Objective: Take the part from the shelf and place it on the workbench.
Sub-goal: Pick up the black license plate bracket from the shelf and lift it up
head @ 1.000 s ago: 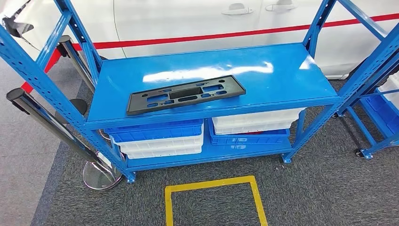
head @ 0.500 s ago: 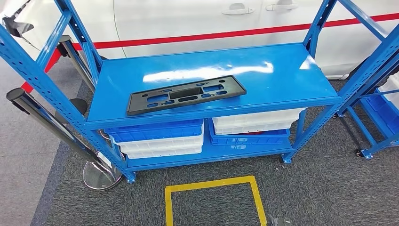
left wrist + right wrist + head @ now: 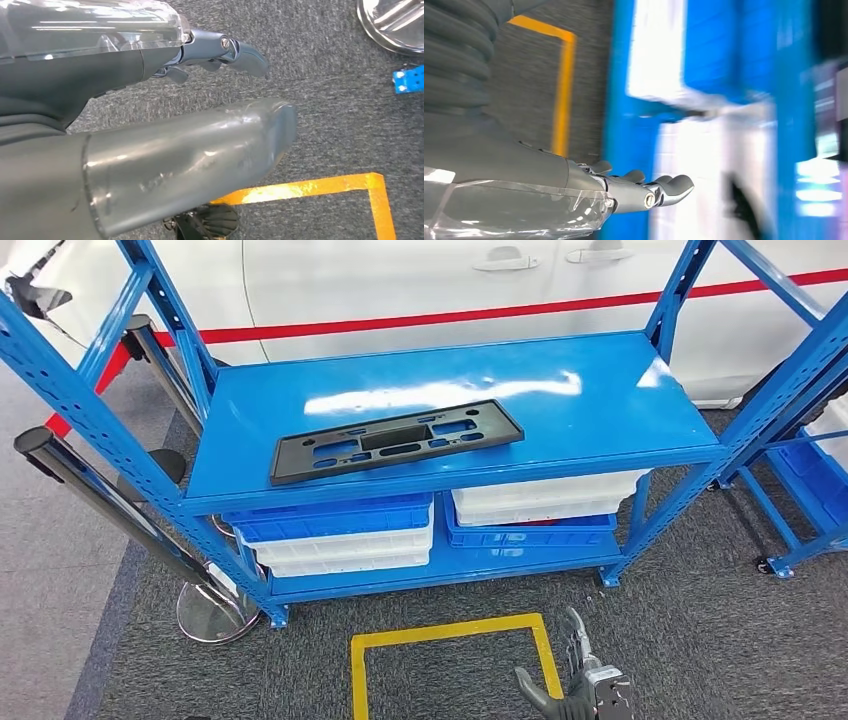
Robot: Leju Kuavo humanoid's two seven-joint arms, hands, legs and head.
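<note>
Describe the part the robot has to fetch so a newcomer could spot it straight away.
Find the blue metal shelf standing in front of the white car. On its top deck, toward the left front, lies the part: a long, flat black plastic panel with several rectangular cut-outs. It lies alone on that deck, and it is black, whereas the bins stacked on the deck below are blue and white.

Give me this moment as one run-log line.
phase: reach start | part: flat on shelf, untouched | right hand: open, low over floor, short of shelf | left hand: empty, over carpet
</note>
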